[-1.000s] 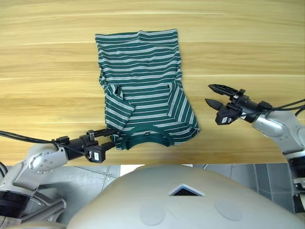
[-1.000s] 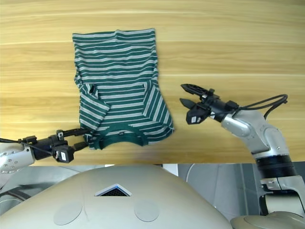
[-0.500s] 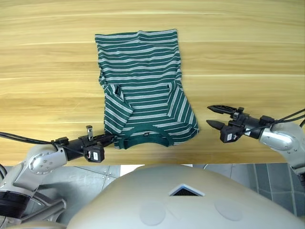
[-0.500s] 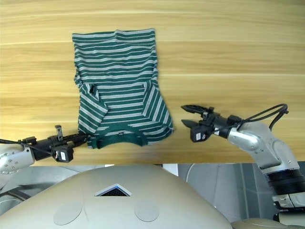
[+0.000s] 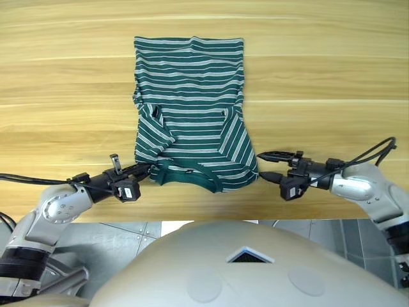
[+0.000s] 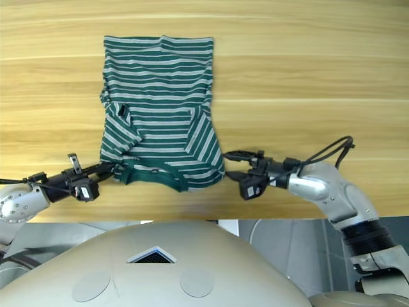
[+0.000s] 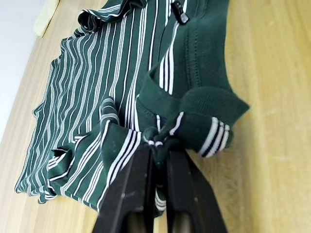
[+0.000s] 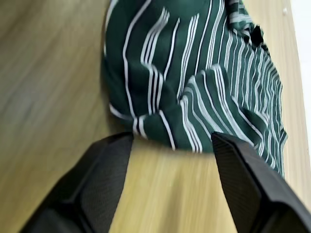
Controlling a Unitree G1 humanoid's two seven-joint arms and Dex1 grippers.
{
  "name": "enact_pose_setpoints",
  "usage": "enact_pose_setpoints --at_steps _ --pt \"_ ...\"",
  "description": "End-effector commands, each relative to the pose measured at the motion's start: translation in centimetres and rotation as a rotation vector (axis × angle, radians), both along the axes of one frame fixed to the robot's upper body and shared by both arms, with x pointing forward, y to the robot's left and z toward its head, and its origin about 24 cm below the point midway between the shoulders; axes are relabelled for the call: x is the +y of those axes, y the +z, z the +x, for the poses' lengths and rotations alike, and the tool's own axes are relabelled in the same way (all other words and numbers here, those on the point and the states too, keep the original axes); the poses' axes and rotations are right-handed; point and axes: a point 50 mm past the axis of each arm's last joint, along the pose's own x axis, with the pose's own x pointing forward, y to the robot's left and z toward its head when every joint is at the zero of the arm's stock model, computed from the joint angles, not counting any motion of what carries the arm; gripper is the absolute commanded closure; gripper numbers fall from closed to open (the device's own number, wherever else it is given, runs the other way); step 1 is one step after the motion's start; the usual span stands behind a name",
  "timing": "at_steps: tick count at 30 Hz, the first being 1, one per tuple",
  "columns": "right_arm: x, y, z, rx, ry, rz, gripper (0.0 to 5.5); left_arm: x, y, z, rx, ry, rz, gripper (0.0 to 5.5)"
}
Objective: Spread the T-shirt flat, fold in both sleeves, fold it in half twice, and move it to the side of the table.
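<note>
The left gripper (image 7: pixel 158 151) pinches a bunch of the shirt (image 5: pixel 192 109) by the collar. The cloth caught between its fingers (image 7: pixel 131 189) is only partly hidden, and the fingers' bases are cut off by the wrist view's edge. The right gripper (image 8: pixel 170 143) has both finger bases cut off too, and the shirt's far part runs out of that view. The folded-in sleeves hide the layers beneath them. A small dark bit (image 7: pixel 180 13) at the collar is too small to identify. The table (image 5: pixel 332 77) runs past the left, right and far edges.
</note>
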Motion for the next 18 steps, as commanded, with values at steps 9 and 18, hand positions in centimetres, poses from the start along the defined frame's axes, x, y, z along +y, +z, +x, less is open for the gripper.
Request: enact_pose_setpoints --at_steps 9,18 --pt "0.95 -0.99 0.33 0.017 0.034 0.021 2.49 -0.69 -0.43 0.16 -0.002 -0.01 -0.008 5.38" --pt "0.49 -1.19 0.68 0.01 0.001 0.024 3.52 -0.53 -0.61 -0.02 -0.001 0.01 -0.015 5.38"
